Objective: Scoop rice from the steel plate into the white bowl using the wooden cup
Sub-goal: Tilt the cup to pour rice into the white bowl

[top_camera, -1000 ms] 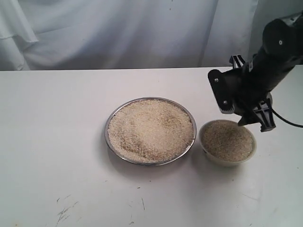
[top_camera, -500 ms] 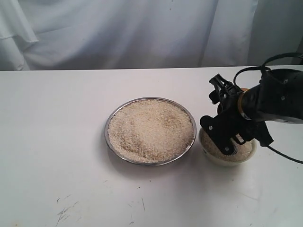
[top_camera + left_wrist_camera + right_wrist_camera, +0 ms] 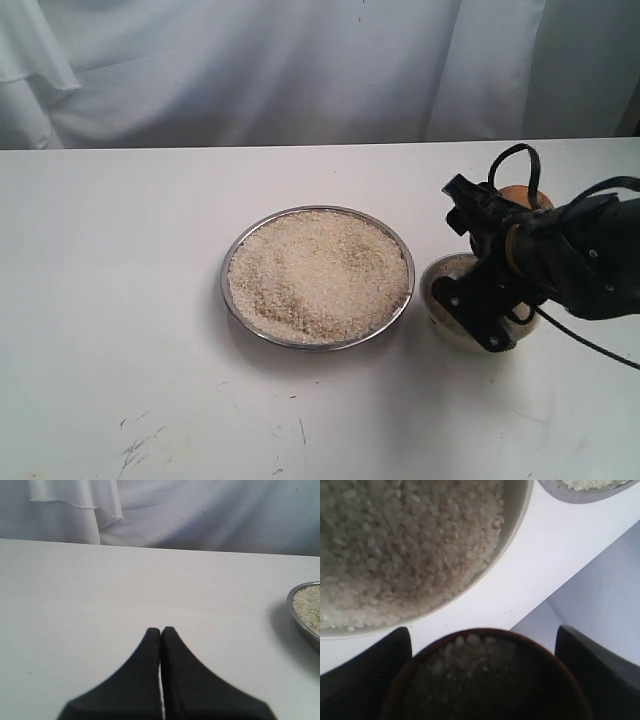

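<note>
Soft even light; wooden cup blurred.

No writing, label, brand, number or sign can be read anywhere: the steel plate, white bowl, wooden cup, bench, left claw and right claw show only plain surfaces.

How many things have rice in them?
3. The plate in the middle of the table, the bowl right beside it, and the cup held in the right gripper by the bowl. Nothing else seems hidden.
</note>
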Controlling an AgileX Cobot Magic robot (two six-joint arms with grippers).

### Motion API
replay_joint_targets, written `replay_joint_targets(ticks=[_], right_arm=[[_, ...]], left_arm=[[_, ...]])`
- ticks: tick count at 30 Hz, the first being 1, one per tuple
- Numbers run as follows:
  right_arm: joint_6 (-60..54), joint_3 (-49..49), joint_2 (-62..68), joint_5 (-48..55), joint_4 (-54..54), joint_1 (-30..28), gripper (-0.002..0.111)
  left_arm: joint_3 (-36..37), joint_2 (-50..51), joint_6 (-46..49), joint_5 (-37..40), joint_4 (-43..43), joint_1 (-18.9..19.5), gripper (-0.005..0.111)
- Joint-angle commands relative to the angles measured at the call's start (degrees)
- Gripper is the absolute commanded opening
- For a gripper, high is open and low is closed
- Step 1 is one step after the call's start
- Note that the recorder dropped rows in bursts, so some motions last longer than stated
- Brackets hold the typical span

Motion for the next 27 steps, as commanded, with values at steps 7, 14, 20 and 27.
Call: replay_joint_targets(ticks=[7,14,20,27], right_arm=[[7.9,0.9,-0.7,0.7,-5.1,1.1,0.0],[7.4,0.1,-0.7,5.0,-5.1,1.3,0.0],[4.9,0.1,-0.7,7.8,-5.1,1.5,0.0],[4.2,-0.3,-0.7,10.7,-5.1,3.3,0.0]], left_arm=[[0.3,-0.2,0.0,-0.8,-0.1,0.1,0.0],[0.3,-0.2,0.0,-0.8,-0.1,0.1,0.0],[0.3,-0.2,0.0,-0.8,-0.1,0.1,0.0],[0.3,-0.2,0.0,-0.8,-0.1,0.1,0.0]])
